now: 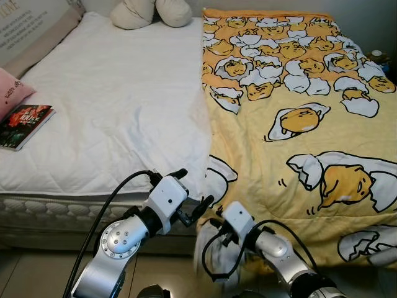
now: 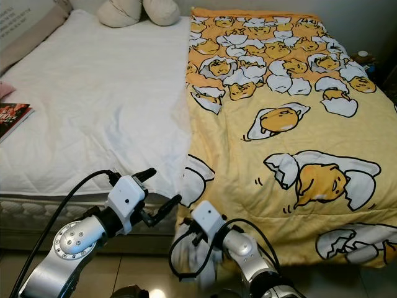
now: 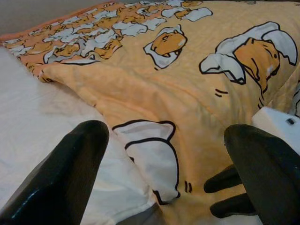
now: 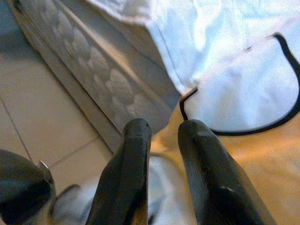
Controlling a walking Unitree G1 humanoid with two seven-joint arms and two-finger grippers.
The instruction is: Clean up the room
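left gripper (image 1: 189, 189) spread at the bed edge (right gripper (image 4: 161, 136) open by the yellow blanket (image 1: 298, 124)).

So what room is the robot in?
Most likely a bedroom. There's a bed with a white sheet, a yellow egg-cartoon blanket spread over it, and pillows at the far end.

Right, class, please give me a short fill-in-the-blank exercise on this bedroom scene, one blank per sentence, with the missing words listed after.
1. The yellow egg-print blanket covers the robot's ____ half of the bed.
2. The book lies on the ____ sheet.
3. The left end effector has its fingers ____ at the blanket's corner.
4. The right end effector is at the blanket's ____ edge.

Missing words: right; white; open; lower
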